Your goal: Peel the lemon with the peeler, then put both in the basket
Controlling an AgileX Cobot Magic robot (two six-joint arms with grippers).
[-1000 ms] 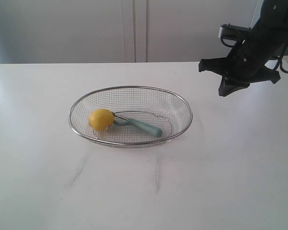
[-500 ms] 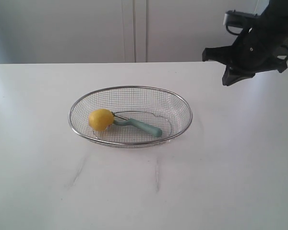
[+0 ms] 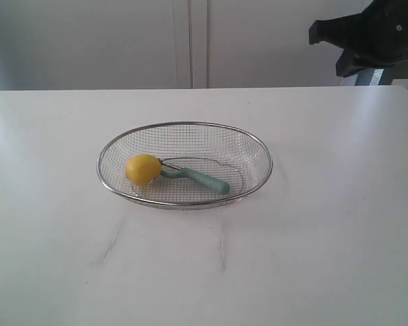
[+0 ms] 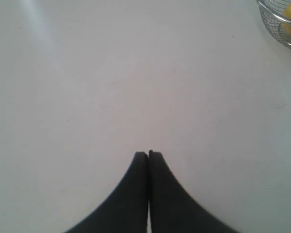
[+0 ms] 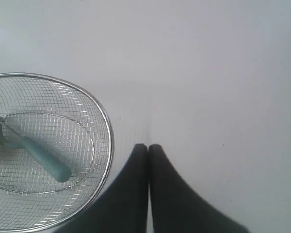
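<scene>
- The lemon [image 3: 143, 169] lies in the left part of the basket [image 3: 185, 125], touching the head of the peeler [image 3: 198, 178]; the peeler's teal handle points right and nearer.
- The basket sits mid-table on the white table [image 3: 313, 258].
- The right gripper [image 5: 148, 146] hangs high at the far right, fingers pressed together, empty.
- The left gripper [image 4: 148, 154] is likewise pressed together and empty, over bare tabletop apart from the basket.

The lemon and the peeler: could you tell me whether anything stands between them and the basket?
Nothing visible does. The lemon and the peeler already lie inside the basket, the lemon against the peeler's head.
</scene>
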